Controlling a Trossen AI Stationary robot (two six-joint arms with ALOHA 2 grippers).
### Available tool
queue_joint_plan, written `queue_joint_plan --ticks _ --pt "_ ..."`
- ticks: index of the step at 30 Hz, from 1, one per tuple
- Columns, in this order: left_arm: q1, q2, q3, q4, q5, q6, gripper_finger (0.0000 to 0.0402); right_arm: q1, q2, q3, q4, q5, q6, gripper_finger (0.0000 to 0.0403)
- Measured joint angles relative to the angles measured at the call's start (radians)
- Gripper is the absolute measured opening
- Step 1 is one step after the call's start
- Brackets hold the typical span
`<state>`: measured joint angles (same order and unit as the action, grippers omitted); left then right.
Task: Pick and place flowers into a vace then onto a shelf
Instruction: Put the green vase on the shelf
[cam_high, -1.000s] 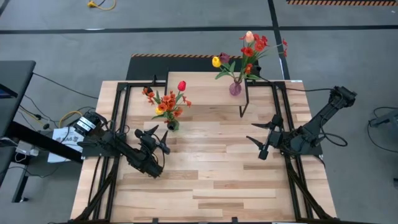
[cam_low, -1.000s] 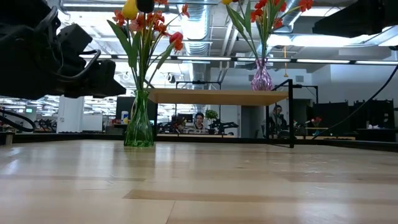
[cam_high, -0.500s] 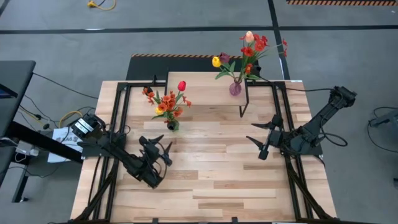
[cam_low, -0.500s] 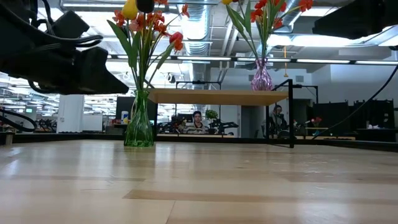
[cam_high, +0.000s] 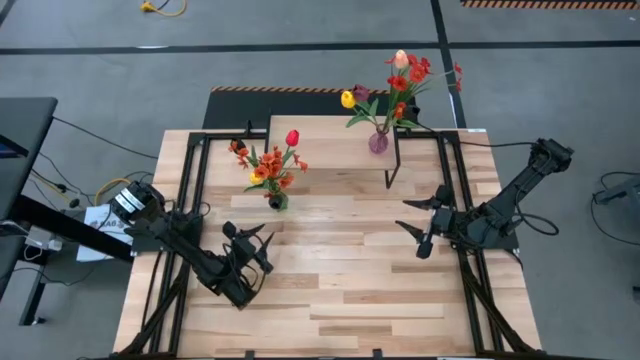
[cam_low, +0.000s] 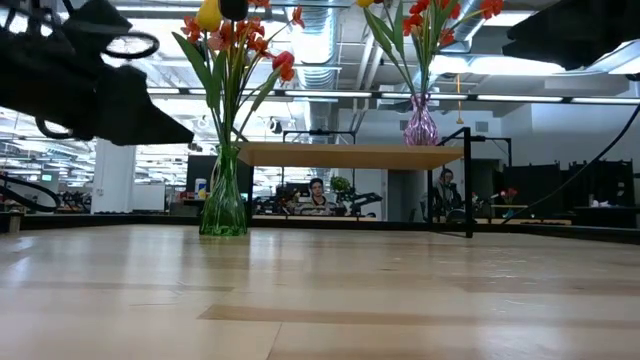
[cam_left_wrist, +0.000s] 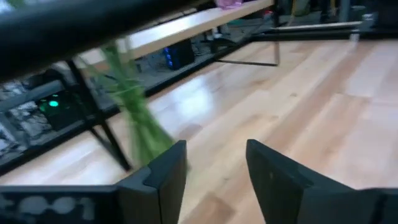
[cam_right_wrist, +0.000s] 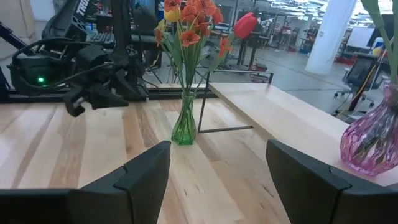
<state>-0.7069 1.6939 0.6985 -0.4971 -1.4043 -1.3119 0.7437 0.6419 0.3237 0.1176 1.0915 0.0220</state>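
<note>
Where I am: as I look down from above, my left claw (cam_high: 262, 243) hangs over the wood surface (cam_high: 350, 290), near the green vase (cam_high: 277, 201) but not touching it.
Left claw: the two fingers (cam_left_wrist: 163, 175) stand apart with a gap between them, and I hold nothing.
Right claw: my right claw (cam_high: 420, 222) waits over the right side of the surface, spread wide, with nothing in it.
Green vase: it stands upright on the surface, just in front of the shelf (cam_high: 330, 143).
Flowers in the green vase: the flowers (cam_high: 268, 160) are a red tulip, a yellow one and small red-orange blossoms on green stems.
Pink vase: the pink vase (cam_high: 378, 142) stands on the shelf, near its right end.
Flowers in the pink vase: this bunch (cam_high: 398, 82) has red, yellow and cream blooms, and it leans out over the back of the shelf.
Shelf: a light wood top on thin black legs, at the back of the surface.
Room behind: in the low view a person (cam_low: 318, 193) sits far off, seen under the shelf.
</note>
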Motion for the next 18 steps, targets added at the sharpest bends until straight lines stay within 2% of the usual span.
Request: queue_joint_plan --ticks 7,10,18 --pt "-0.017 0.0 0.024 0.23 0.042 0.255 0.0144 0.0 0.0 0.0 0.0 -0.022 0.007 0.0258" --pt "-0.023 0.0 0.032 0.255 -0.012 0.32 0.0143 0.0 0.0 0.0 0.0 -0.024 0.008 0.0258" --pt "-0.012 0.0 0.059 0.26 -0.031 0.378 0.0143 0.001 0.0 0.0 -0.005 -0.053 0.039 0.0258"
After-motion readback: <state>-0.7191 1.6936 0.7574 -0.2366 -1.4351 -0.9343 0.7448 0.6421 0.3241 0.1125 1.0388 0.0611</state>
